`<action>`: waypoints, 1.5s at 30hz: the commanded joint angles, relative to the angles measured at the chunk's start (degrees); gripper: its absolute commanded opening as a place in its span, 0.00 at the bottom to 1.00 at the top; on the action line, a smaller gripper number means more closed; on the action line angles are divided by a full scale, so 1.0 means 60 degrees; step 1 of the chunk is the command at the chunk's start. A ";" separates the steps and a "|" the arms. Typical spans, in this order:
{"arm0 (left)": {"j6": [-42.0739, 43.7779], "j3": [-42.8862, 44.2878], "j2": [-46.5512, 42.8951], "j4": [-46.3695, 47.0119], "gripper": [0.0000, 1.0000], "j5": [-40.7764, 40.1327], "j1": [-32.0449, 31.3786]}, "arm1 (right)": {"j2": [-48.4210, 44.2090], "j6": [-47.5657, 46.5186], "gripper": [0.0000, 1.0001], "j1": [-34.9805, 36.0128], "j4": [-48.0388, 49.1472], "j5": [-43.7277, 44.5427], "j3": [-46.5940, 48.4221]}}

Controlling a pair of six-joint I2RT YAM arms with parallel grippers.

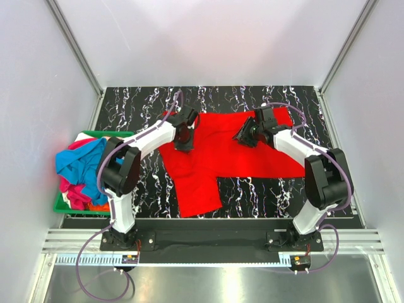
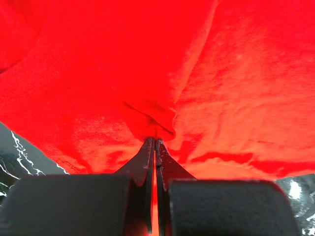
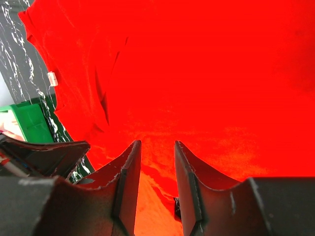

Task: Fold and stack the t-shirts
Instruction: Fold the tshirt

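A bright red t-shirt (image 1: pixel 214 158) lies spread on the black marbled table (image 1: pixel 271 192), one part reaching toward the front edge. My left gripper (image 1: pixel 184 140) is down on the shirt's left part. In the left wrist view that gripper (image 2: pixel 156 138) is shut, pinching a small bunched fold of the red cloth (image 2: pixel 221 88) at its tips. My right gripper (image 1: pixel 245 137) hovers over the shirt's upper middle. Seen from the right wrist, this gripper (image 3: pixel 156 143) is open, its fingers (image 3: pixel 129 162) apart over the red cloth (image 3: pixel 221 73), which shows between them.
A green basket (image 1: pixel 95 134) at the table's left edge holds a heap of other t-shirts, blue (image 1: pixel 79 161), pink and orange. The basket (image 3: pixel 29 123) also shows at the left of the right wrist view. White walls enclose the table.
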 commanded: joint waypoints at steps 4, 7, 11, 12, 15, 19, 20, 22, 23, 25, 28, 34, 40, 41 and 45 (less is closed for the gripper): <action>-0.0530 0.1095 -0.0055 -0.0132 0.00 0.1455 0.1302 | 0.0486 -0.0207 0.42 0.0559 0.0422 0.0076 0.0920; -0.1043 0.1929 0.0294 0.0028 0.00 0.2847 0.2415 | 0.0910 -0.0413 0.43 0.1028 0.0627 0.0222 0.1389; -0.1381 0.3362 0.1203 0.0160 0.00 0.4340 0.3411 | 0.1758 -0.0106 0.44 0.1584 0.0876 0.0470 0.2034; -0.1396 0.3570 0.1379 0.0190 0.00 0.4548 0.3486 | 0.1906 -0.0047 0.44 0.1701 0.0906 0.0559 0.2181; -0.1367 0.4142 0.2053 0.0307 0.00 0.5148 0.3633 | 0.2579 0.0085 0.45 0.2156 0.0891 0.0837 0.2810; -0.1440 0.4406 0.2654 0.0497 0.00 0.5501 0.3736 | 0.3341 0.0042 0.44 0.2596 0.0906 0.1364 0.3747; -0.1455 0.4407 0.2727 0.0556 0.00 0.5560 0.3736 | 0.3604 0.0114 0.44 0.2683 0.0906 0.1583 0.3895; -0.1513 0.4421 0.2845 0.0688 0.00 0.5677 0.3765 | 0.3956 0.0304 0.44 0.2728 0.0906 0.1716 0.4260; -0.1542 0.4436 0.2874 0.0717 0.00 0.5678 0.3765 | 0.4074 0.0465 0.44 0.2801 0.0906 0.2036 0.4378; -0.1572 0.4465 0.2991 0.0790 0.00 0.5648 0.3794 | 0.4424 0.0583 0.44 0.2889 0.0920 0.2360 0.4743; -0.1718 0.4524 0.3080 0.0893 0.00 0.5677 0.3882 | 0.4937 0.0949 0.44 0.3035 0.0935 0.2683 0.5212; -0.1924 0.4553 0.2963 0.1113 0.00 0.5751 0.3912 | 0.5729 0.1477 0.44 0.3109 0.0994 0.3020 0.5931; -0.1924 0.4568 0.2773 0.1171 0.00 0.5517 0.3926 | 0.5687 0.1404 0.19 0.3109 0.0979 0.3547 0.5991; -0.1924 0.4553 0.2743 0.1171 0.00 0.5444 0.3926 | 0.5658 0.1201 0.07 0.3109 0.0965 0.3606 0.6020; -0.1953 0.4465 0.2597 0.1157 0.00 0.5414 0.3941 | 0.5409 0.0760 0.00 0.3109 0.0979 0.3650 0.5991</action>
